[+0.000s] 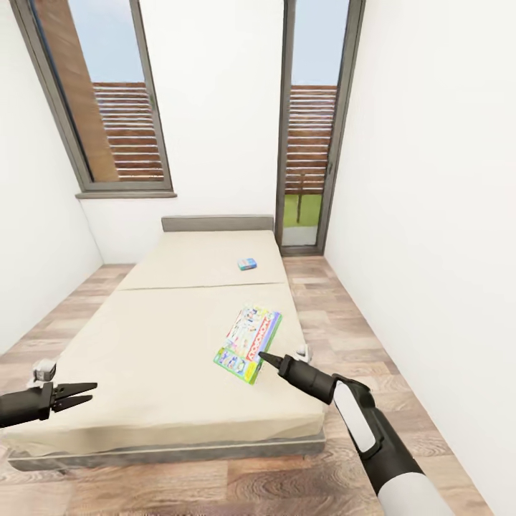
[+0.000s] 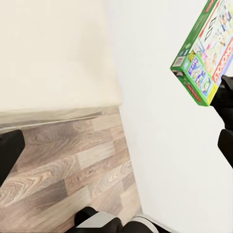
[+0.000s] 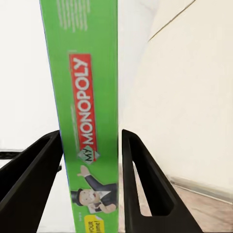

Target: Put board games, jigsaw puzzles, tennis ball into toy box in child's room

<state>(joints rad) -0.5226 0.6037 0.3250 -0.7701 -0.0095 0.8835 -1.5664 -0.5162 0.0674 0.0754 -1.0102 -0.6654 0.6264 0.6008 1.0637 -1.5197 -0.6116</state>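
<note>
A green "My Monopoly" board game [image 1: 249, 342] hangs tilted just above the near right part of the cream bed [image 1: 158, 337]. My right gripper [image 1: 262, 356] is shut on its near edge. In the right wrist view the box's narrow green side [image 3: 87, 97] stands between the two black fingers [image 3: 145, 179]. The left wrist view catches the same box [image 2: 206, 53] in the air against the white wall. A small blue board game [image 1: 247, 264] lies flat on the far half of the bed. My left gripper [image 1: 79, 395] hovers open and holds nothing at the bed's near left corner.
The bed has a grey headboard [image 1: 217, 223] against the back wall, to the right of a tall window [image 1: 107, 100]. A narrow glass door [image 1: 312, 129] stands at the back right. Wood-plank floor [image 1: 337, 315] runs between the bed and the white right wall [image 1: 437, 236].
</note>
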